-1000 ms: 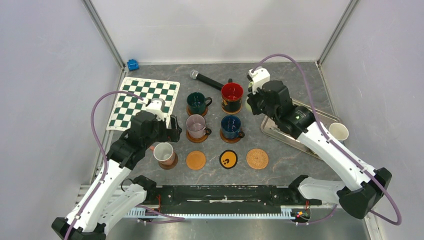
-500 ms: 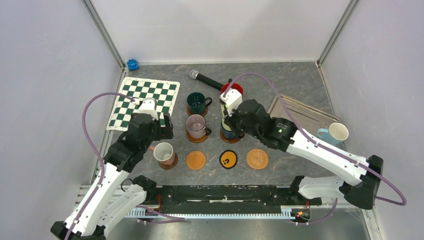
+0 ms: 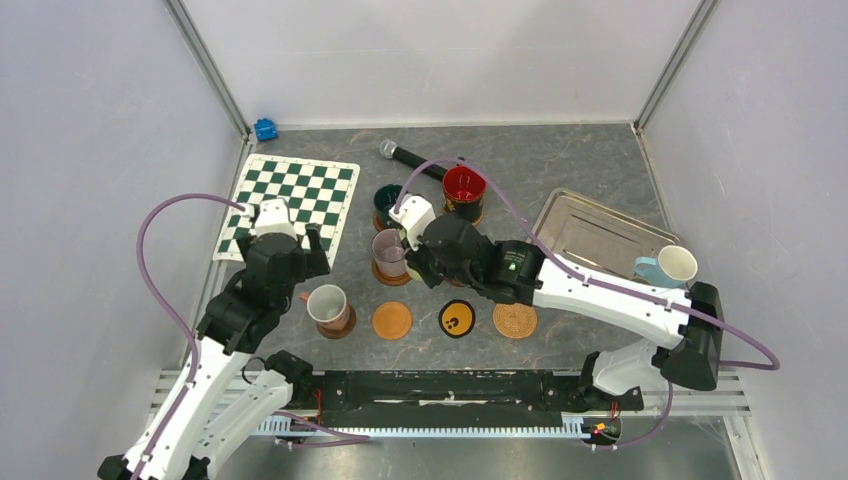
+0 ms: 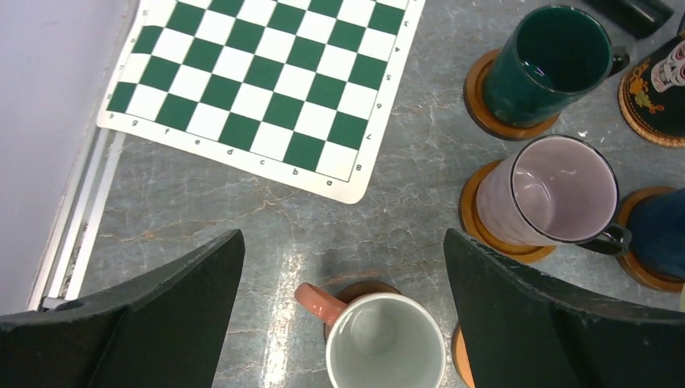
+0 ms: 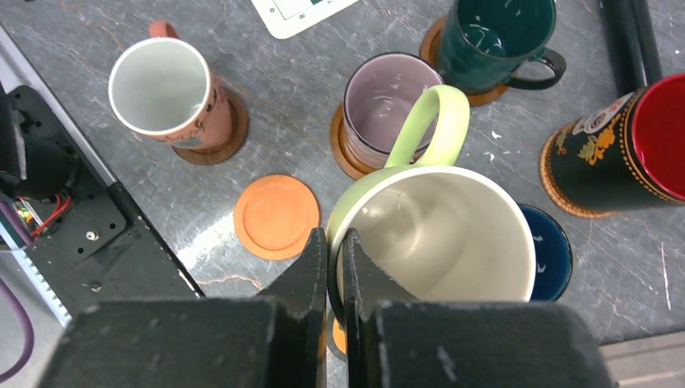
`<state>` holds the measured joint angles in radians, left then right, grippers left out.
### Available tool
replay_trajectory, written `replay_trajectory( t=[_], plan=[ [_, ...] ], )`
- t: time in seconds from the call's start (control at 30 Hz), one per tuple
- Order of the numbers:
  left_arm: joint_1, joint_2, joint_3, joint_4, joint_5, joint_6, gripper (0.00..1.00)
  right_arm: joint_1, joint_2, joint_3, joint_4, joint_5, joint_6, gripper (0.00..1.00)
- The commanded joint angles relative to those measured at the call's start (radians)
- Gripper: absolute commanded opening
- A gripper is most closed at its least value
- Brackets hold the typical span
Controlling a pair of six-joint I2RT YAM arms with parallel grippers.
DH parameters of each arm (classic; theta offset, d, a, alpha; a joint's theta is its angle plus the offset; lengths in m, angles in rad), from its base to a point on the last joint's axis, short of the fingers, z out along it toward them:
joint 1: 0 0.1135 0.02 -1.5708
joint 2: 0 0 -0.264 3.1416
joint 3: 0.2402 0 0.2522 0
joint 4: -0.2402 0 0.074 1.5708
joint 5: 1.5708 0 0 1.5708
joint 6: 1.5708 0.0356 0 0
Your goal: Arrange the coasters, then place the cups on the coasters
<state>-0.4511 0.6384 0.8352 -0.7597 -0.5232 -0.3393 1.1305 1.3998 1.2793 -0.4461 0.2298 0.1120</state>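
My right gripper (image 5: 333,234) is shut on the rim of a pale green cup (image 5: 452,226), held above the lilac and dark blue cups (image 5: 551,252), behind the black coaster with the yellow mark (image 3: 457,319). Beside that lie a plain orange coaster (image 3: 392,320) and a woven tan coaster (image 3: 515,319), both bare. The dark green cup (image 3: 388,205), lilac cup (image 3: 388,255), red-inside cup (image 3: 464,190) and brownish white-inside cup (image 3: 328,307) each stand on a coaster. My left gripper (image 4: 343,242) hangs open in the air behind the brownish cup (image 4: 386,343), not touching it.
A light blue cup (image 3: 670,267) lies at the right corner of the metal tray (image 3: 590,235). The green-and-white chequered mat (image 3: 290,205) lies at the left and the black microphone (image 3: 410,158) behind the cups. A small blue object (image 3: 265,129) sits in the back left corner.
My right arm swung left from beside the red-inside cup to over the middle cups, carrying the pale green cup. My left arm drew back to the left, away from the brownish cup.
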Motion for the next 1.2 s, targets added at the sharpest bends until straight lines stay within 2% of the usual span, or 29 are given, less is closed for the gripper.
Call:
replay_trajectory(
  t=[0.0, 0.27, 0.53, 0.77, 1.17],
  plan=[
    [0.000, -0.060, 0.051, -0.007, -0.092, -0.037, 1.00, 0.019, 0.026, 0.107, 0.108, 0.014, 0.026, 0.00],
    [0.000, -0.177, 0.027, -0.017, -0.196, -0.024, 1.00, 0.066, 0.159, 0.167, 0.065, -0.020, 0.069, 0.00],
    [0.000, -0.247, -0.001, -0.028, -0.190, -0.031, 1.00, 0.095, 0.260, 0.240, 0.016, 0.010, 0.073, 0.00],
    [0.000, -0.239, -0.002, -0.019, -0.208, -0.028, 1.00, 0.161, 0.337, 0.286, -0.018, 0.021, 0.064, 0.00],
    [0.000, -0.279, -0.001, -0.029, -0.240, -0.035, 1.00, 0.211, 0.369, 0.221, 0.014, 0.080, 0.002, 0.00]
  ],
)
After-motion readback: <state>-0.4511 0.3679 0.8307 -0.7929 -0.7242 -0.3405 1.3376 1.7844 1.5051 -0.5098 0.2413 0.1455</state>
